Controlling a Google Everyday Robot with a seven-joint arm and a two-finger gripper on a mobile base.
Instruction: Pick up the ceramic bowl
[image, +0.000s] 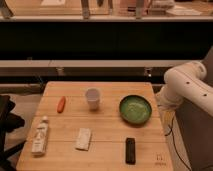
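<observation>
The ceramic bowl (135, 108) is a shallow, glossy green dish with a darker rim. It sits upright on the right half of the wooden table (105, 150), with nothing touching it. My white arm (186, 86) is folded just off the table's right edge, a little behind and to the right of the bowl. The gripper itself is in view below the end of that arm, and it stands open. A small white cup (92, 98) stands left of the bowl.
An orange carrot-like item (61, 104) lies at the left. A white bottle (40, 135) lies near the front left corner, a pale packet (83, 138) at the front middle, and a black bar (130, 150) in front of the bowl. A dark shelf unit stands behind the table.
</observation>
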